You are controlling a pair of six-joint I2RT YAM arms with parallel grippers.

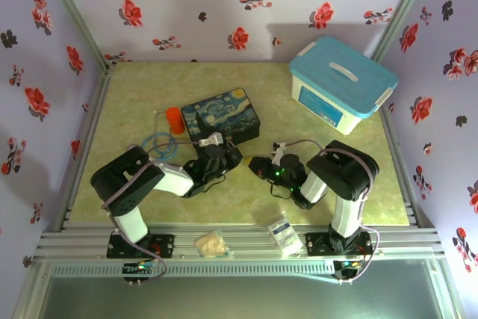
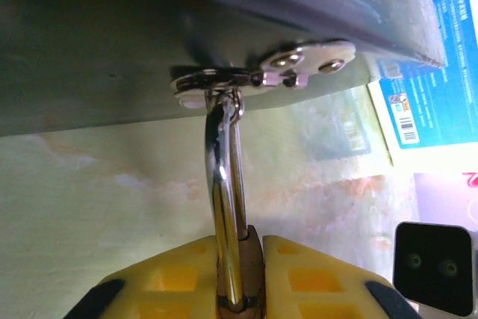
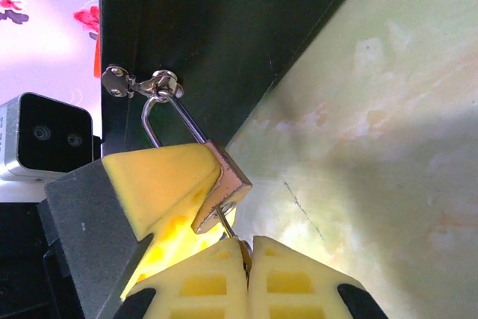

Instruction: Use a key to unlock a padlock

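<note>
Right gripper (image 3: pixel 239 246) pinches the key (image 3: pixel 225 223), left gripper (image 2: pixel 239 259) pinches the padlock (image 3: pixel 228 184).
The key's tip sits in the underside of the padlock, whose shackle (image 3: pixel 191 129) hangs from the hasp (image 3: pixel 142 84) of one dark painted box (image 1: pixel 221 113). Around it lies a mottled yellow-green table (image 1: pixel 134 95) inside lilac walls (image 1: pixel 187 5) printed with red and dark flowers. On the table: one blue-lidded bin (image 1: pixel 342 84), one orange cylinder (image 1: pixel 174 119), one blue ring (image 1: pixel 159 143), two packets (image 1: pixel 211 243). The bin's barcode label (image 2: pixel 441 72) is too small to read.

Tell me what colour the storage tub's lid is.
Light blue lid, over a white tub; top view shows it best.
</note>
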